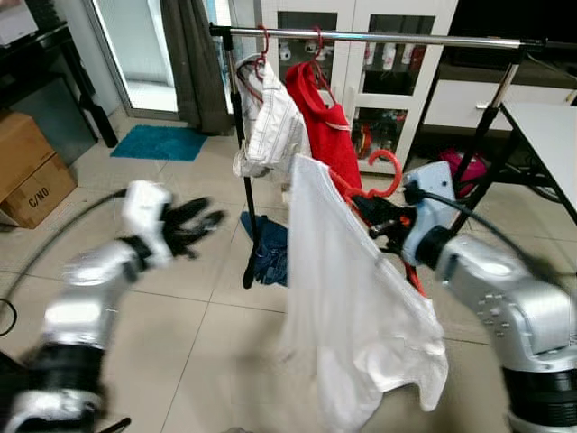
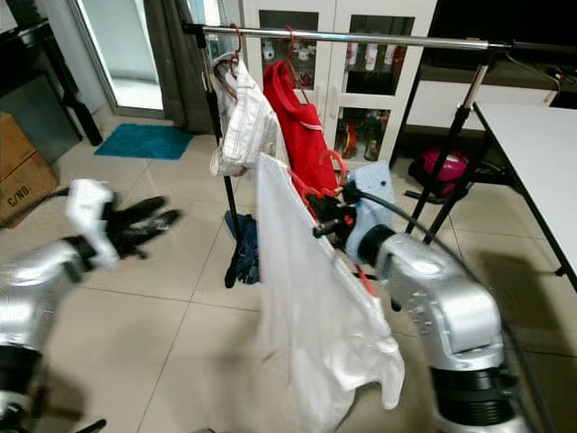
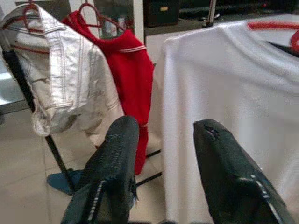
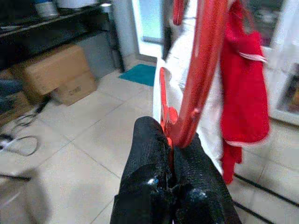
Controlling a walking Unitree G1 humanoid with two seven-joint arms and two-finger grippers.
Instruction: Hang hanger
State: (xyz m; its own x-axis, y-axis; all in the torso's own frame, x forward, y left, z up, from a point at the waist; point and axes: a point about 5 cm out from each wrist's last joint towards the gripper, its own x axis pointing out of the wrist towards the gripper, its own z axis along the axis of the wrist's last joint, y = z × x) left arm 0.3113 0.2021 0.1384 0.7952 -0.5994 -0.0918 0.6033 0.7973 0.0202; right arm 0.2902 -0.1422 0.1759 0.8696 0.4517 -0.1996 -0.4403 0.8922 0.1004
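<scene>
I log: hanger (image 1: pixel 386 176) red | held shirt (image 1: pixel 347 307) plain white | hung top (image 1: pixel 320 126) red, white trim | jacket (image 1: pixel 270 126) off-white | mat (image 1: pixel 158 142) teal | floor tiles (image 1: pixel 207 352) beige | gripper fingers (image 3: pixel 117 158) black

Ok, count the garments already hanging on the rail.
2: a white jacket at the rail's left end and a red top beside it. The white shirt isn't hung yet.

The white shirt (image 1: pixel 352 307) covers nearly all of the red hanger (image 1: pixel 386 177), leaving its hook and a sliver of frame visible. The left gripper (image 1: pixel 194 225) is motion-blurred. The clothes rail (image 1: pixel 397 38) runs off frame at right, its far stand in view beside the table.
</scene>
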